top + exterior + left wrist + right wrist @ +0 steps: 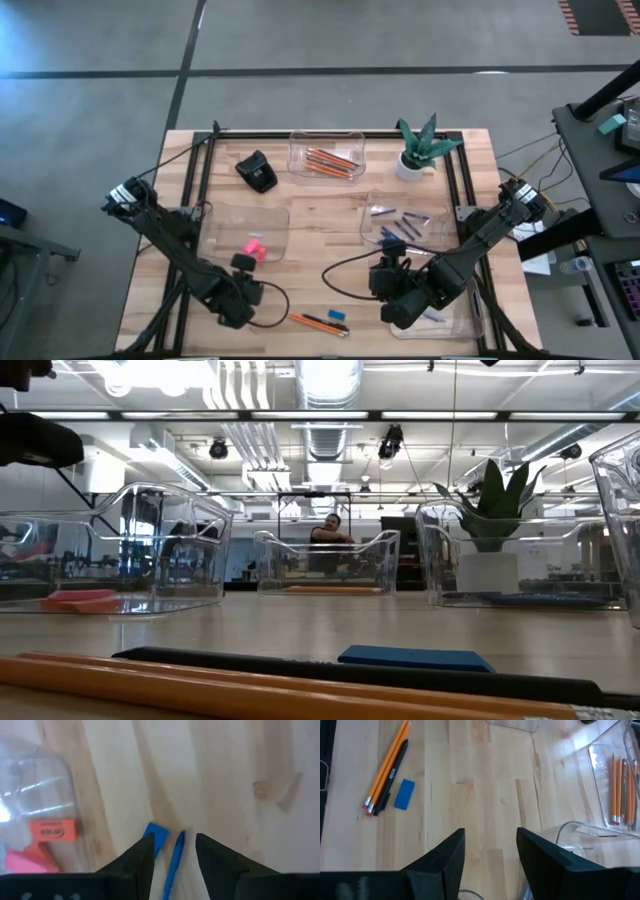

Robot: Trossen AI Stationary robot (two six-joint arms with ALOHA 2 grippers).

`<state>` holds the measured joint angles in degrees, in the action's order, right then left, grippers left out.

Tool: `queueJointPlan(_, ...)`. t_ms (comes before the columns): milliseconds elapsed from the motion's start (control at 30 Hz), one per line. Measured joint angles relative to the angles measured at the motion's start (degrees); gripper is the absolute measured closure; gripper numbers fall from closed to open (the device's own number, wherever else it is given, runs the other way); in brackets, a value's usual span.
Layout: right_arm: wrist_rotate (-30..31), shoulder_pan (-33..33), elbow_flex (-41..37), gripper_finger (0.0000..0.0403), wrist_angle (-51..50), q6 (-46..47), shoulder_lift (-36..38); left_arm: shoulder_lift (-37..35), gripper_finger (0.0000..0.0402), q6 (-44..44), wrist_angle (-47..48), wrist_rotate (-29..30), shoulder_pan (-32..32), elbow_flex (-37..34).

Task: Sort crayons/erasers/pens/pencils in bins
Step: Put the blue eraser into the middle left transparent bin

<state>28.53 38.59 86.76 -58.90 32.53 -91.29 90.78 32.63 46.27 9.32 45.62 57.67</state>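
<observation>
Loose items left on the counter [330,215]: two orange pencils [385,765] lying side by side, a black pen [390,775] touching them, and a small blue eraser [404,794] just beside the pen. From the overhead camera the group sits at 6 o'clock, between my two arms.

Handling, my judgement: all are light and rigid. The pencils are thin and painted, so likely to roll or slip; I would pinch one at mid-length, across the shaft. Since they lie touching each other and the pen, I expect trouble separating just one (a nudge apart first may help). The eraser is blocky and probably grippy, easiest taken across its short sides.

Look: pencils long, orange, pink rubber ends; eraser flat, blue.

Left end effector [174,854]: spread, nothing pinched, low at 7 o'clock; a blue stick and a blue block lie in its gap.
Right end effector [490,857]: spread, empty, at 5 o'clock.

Pencil bin [327,157] at 12 o'clock already holds several.
</observation>
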Motion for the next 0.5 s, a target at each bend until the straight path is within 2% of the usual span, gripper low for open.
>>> queueJointPlan(133,0.00,0.00,0.07,0.0232,0.24,0.00,0.00,0.00,0.0274,-0.69,-2.82,0.12,0.33,0.00)
queueJointPlan(500,-0.02,0.00,0.07,0.0232,1.41,0.02,0.00,-0.04,0.0274,-1.43,-2.14,3.03,1.21,-0.51)
